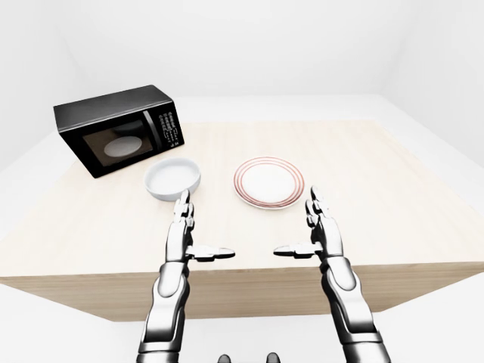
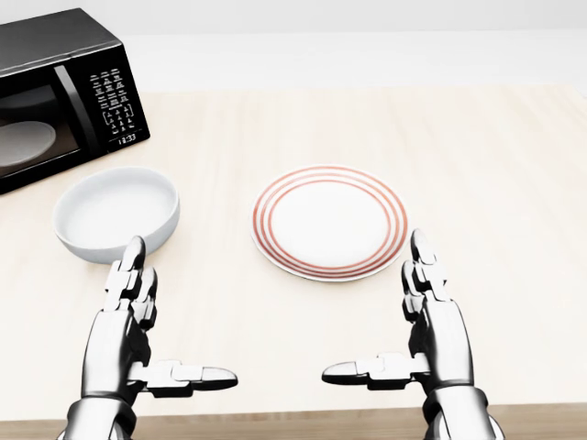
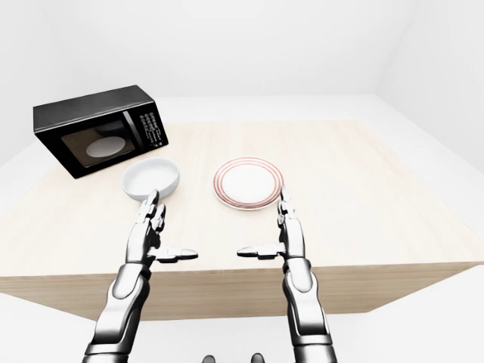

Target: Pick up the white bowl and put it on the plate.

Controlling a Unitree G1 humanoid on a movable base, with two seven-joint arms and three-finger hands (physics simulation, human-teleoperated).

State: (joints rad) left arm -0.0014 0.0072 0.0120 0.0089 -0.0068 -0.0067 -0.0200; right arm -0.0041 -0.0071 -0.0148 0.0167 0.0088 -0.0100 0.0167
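Observation:
The white bowl [image 2: 116,213] sits empty on the wooden table [image 2: 514,183], left of centre in the head view. To its right lies the white plate [image 2: 329,221] with red rings round its rim. My left hand [image 2: 174,316] is open just below the bowl, its fingers pointing up and its thumb out to the right, not touching the bowl. Below the plate's right edge my right hand [image 2: 381,310] is open too, thumb out to the left. Neither hand holds anything.
A black microwave [image 2: 57,92] stands at the upper left of the table, just beyond the bowl, its door shut and a white dish showing through the glass. The table's near edge [image 1: 249,276] runs just under my wrists. White floor and walls surround it.

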